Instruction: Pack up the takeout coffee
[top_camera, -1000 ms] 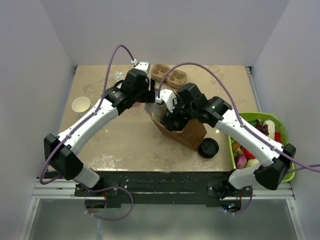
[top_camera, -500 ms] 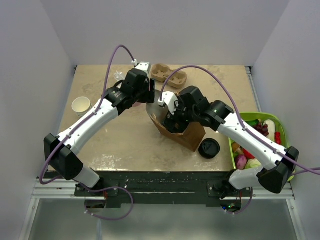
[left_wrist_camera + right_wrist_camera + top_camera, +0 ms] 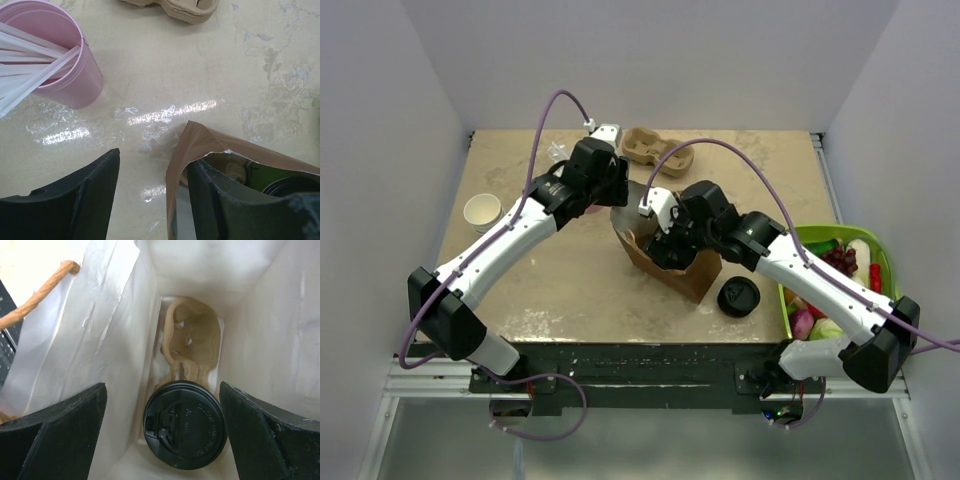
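Note:
A takeout coffee (image 3: 185, 431), seen by its round black lid, stands upright inside the brown paper bag (image 3: 705, 272), seated in a cardboard carrier (image 3: 192, 342). My right gripper (image 3: 162, 435) reaches down into the bag and is open, one finger on each side of the lid and neither touching it. My left gripper (image 3: 155, 160) is at the bag's far-left rim (image 3: 225, 142), open, with one finger inside the bag and the other outside, the paper wall between them. A loose black cup (image 3: 737, 297) lid lies on the table just right of the bag.
A pink cup (image 3: 50, 60) holding white straws stands close to the left gripper. More cardboard carriers (image 3: 657, 150) lie at the back. White paper cups (image 3: 482, 211) stand at the left. A green basket (image 3: 885, 262) of produce sits at the right edge.
My right wrist has edged slightly toward the near side over the bag's mouth. The left arm has stayed at the bag's rim.

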`<act>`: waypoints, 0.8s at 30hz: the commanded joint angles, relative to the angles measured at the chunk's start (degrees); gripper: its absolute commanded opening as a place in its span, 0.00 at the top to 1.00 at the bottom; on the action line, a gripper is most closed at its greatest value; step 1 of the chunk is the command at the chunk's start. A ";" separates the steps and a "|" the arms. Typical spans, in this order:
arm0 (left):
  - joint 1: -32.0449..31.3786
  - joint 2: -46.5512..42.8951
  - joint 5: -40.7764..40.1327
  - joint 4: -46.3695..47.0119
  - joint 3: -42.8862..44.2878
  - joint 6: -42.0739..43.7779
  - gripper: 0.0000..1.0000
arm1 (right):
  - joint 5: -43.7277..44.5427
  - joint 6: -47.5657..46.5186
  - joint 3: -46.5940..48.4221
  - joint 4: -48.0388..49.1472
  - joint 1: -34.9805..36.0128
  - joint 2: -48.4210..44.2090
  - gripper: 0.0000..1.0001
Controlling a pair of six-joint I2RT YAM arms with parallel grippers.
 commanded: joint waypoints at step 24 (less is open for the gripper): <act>-0.68 2.16 2.55 2.46 1.19 0.90 0.42 | 6.46 11.21 -6.89 15.17 0.03 -4.62 0.02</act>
